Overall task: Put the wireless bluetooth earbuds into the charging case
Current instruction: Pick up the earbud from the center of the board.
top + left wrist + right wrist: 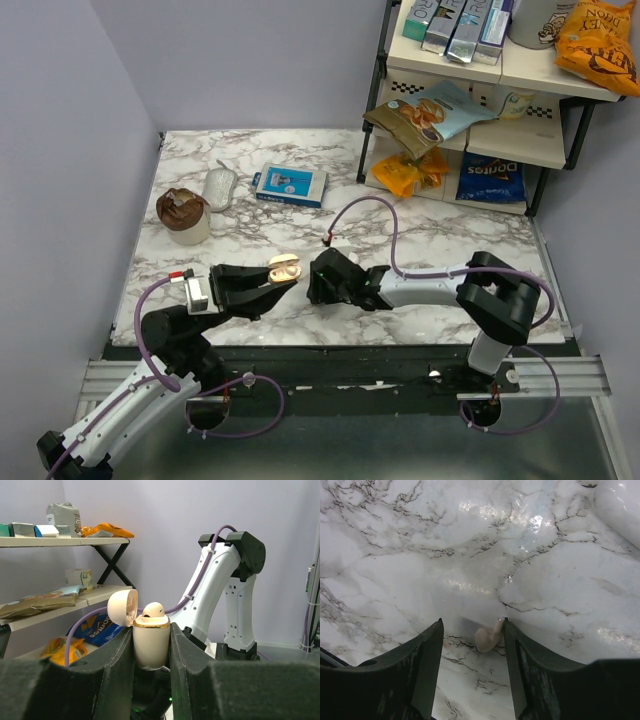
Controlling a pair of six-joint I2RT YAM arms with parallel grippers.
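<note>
Here the right gripper's (472, 630) jaws stand half open astride the loose earbud (486, 637), which lies on the desk (420, 555) with its stem slanting toward one finger. Nearby, the left gripper's (268, 280) jaws clamp the open charging case (151, 647), a second earbud (153, 610) seated in it.

Bright, even light — soft glare

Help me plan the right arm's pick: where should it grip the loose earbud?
Probably the rounded head of the earbud, at a slant from above, the right gripper straddling it: it lies flat on the table, and its thin stem offers less to pinch.
</note>
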